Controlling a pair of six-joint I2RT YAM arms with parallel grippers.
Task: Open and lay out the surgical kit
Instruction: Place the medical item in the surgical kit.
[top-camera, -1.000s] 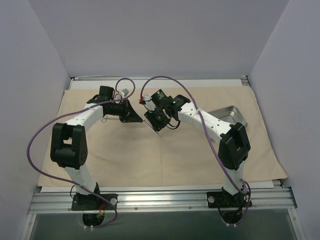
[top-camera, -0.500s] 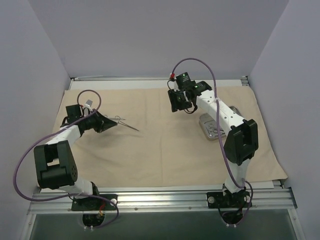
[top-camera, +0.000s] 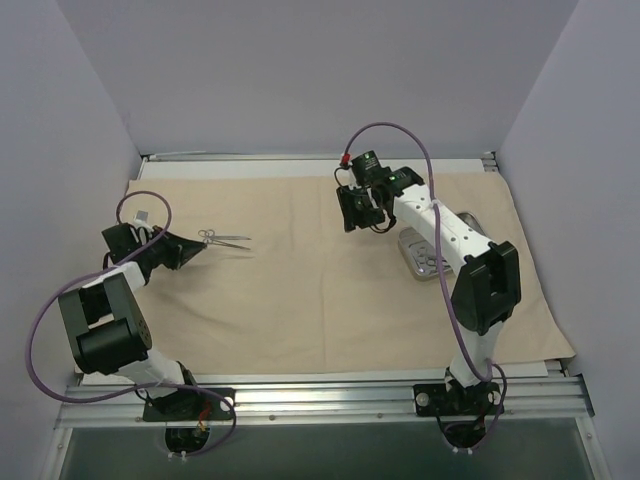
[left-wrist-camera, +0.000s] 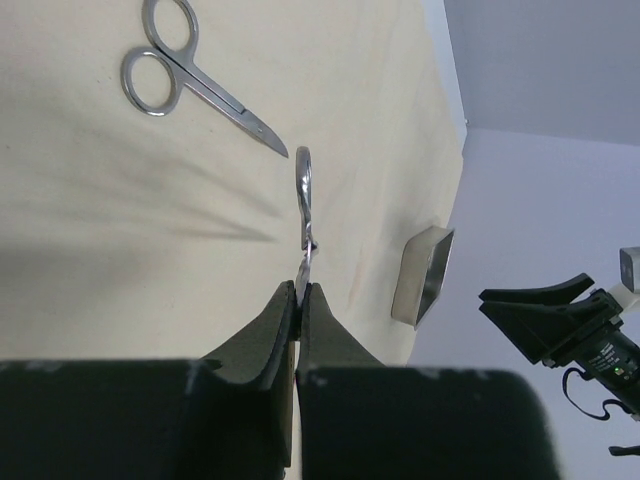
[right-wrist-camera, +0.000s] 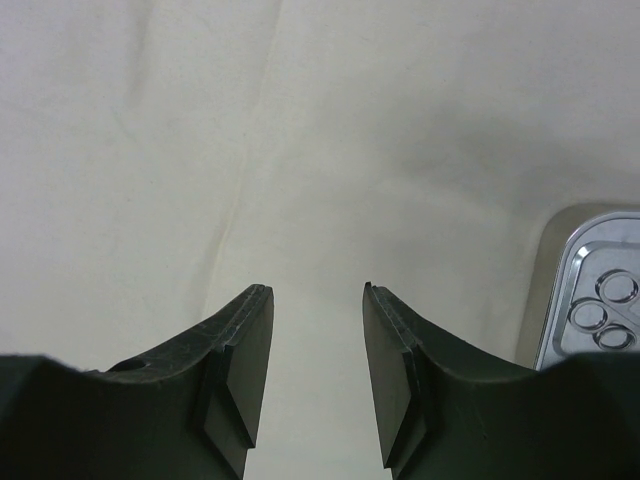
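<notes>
The surgical kit's cloth wrap (top-camera: 300, 300) lies spread, tray (left-wrist-camera: 420, 280) at right. The left gripper (left-wrist-camera: 301, 290) pinches a thin instrument (left-wrist-camera: 304, 190) near lying scissors (left-wrist-camera: 190, 70); such narrow hold may slip. The right gripper (right-wrist-camera: 315, 300) stands spread, empty.

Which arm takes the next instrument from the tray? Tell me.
Right. The right gripper hangs open and empty beside the tray, ring handles in view; the left gripper is shut on an instrument across the cloth.

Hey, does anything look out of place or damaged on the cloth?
Nothing stands out. The cloth lies flat with soft creases, one pair of scissors rests on it, the left fingers pinch another instrument, and the tray sits upright.
</notes>
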